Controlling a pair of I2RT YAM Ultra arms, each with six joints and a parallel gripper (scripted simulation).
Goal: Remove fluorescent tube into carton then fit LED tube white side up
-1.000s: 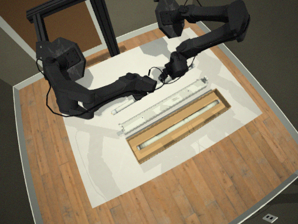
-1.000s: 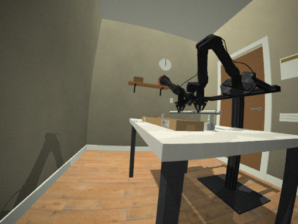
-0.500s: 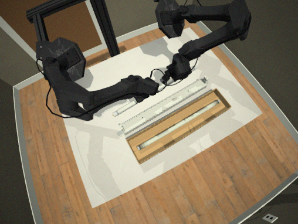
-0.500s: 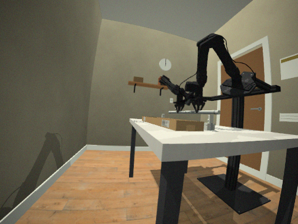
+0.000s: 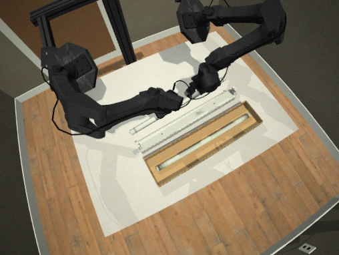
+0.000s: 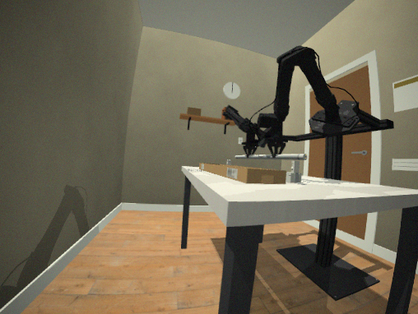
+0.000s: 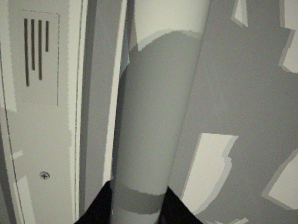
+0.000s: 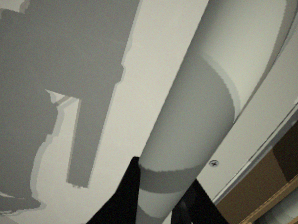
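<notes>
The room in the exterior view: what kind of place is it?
Perhaps a plain indoor room used as a small workshop: there's a brown door, a wall clock, and a white bench with a light fixture on it.

Bench (image 5: 123, 200) (image 6: 329, 197) w/ carton (image 5: 203, 154) (image 6: 267, 176) + fixture (image 5: 173, 128) (image 6: 294, 168).
</notes>
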